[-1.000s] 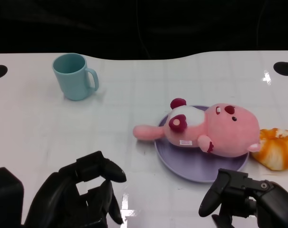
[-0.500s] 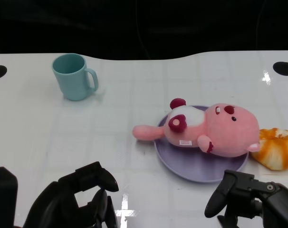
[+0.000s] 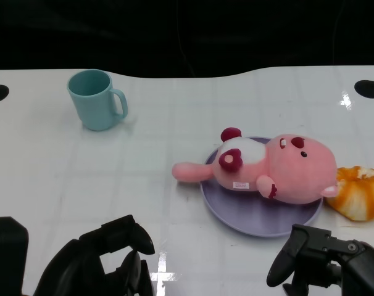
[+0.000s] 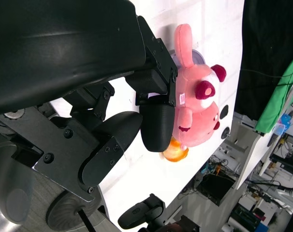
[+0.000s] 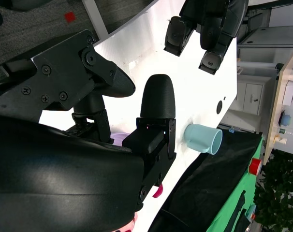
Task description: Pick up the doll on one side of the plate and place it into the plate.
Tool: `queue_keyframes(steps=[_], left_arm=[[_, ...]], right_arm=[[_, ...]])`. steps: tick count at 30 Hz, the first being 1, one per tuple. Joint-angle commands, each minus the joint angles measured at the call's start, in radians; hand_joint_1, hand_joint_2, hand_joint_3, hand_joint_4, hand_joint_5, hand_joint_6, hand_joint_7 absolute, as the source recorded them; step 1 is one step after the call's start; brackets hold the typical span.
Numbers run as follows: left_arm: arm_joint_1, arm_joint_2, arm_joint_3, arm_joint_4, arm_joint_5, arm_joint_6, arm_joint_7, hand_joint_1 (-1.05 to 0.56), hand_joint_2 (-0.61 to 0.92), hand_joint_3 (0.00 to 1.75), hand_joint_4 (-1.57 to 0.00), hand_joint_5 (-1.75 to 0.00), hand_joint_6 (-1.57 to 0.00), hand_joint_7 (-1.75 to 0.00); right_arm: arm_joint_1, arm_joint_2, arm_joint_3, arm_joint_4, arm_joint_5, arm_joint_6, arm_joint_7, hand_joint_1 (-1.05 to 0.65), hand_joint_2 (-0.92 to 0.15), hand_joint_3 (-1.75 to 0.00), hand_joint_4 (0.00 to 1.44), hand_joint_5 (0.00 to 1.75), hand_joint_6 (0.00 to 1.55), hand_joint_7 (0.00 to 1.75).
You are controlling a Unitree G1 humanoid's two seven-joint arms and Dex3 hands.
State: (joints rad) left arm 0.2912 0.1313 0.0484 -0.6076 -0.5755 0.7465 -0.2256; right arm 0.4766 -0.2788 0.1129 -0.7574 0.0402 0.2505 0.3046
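— Doll [image 3: 279, 171] first: where now?
— Lying on its side across the plate [image 3: 249, 222], head toward the right edge of the tabletop [image 3: 63, 166], one pink limb poking out over the plate's left rim onto the white surface. Body well within the plate otherwise, head jutting over its right rim.

— And going left to right across the tabletop?
— Teal mug [image 3: 96, 99] upright toward the far left corner, handle turned right. Then a bare stretch, then the purple plate with the doll right of centre. Orange-and-white plush item [image 3: 360, 192] just beside the plate's right rim, close to the right edge, apparently touching the doll's head.

— Hands?
— Left hand [image 3: 103, 262] low at the near edge, left of the plate, well apart from the doll; fingers nearly closed, grasping nothing. Same reading from the left wrist view: fingers [image 4: 158, 123] nearly closed, the doll beyond them, untouched. Right hand [image 3: 319, 259] at the near edge, just short of the plate's rim; likewise empty, nothing between its fingers, as the right wrist view bears out.

— So how far along?
— By the look of it, essentially done: doll in the plate, both hands free of it. Little left, perhaps only drawing the arms clear; that one overhanging limb hardly seems to count against the placement.
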Motion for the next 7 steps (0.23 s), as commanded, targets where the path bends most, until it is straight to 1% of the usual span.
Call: queue_keyframes(steps=[1, 7], left_arm=[[0.004, 0.013, -0.002, -0.014, -0.008, -0.006, -0.002, -0.15, 0.37, 1.49, -0.86, -1.75, -0.73, -1.70], [-0.003, 0.012, -0.026, -0.005, 0.012, -0.022, 0.002, -0.19, 0.37, 1.43, -0.87, -1.75, -0.76, -1.69]], right_arm=[[0.004, -0.012, -0.017, -0.008, 0.005, -0.011, 0.002, -0.10, -0.62, -1.03, 0.63, 1.66, 0.56, 1.35], [-0.001, -0.017, -0.027, 0.010, 0.006, -0.030, 0.009, -0.09, -0.61, -1.05, 0.63, 1.67, 0.56, 1.36]])
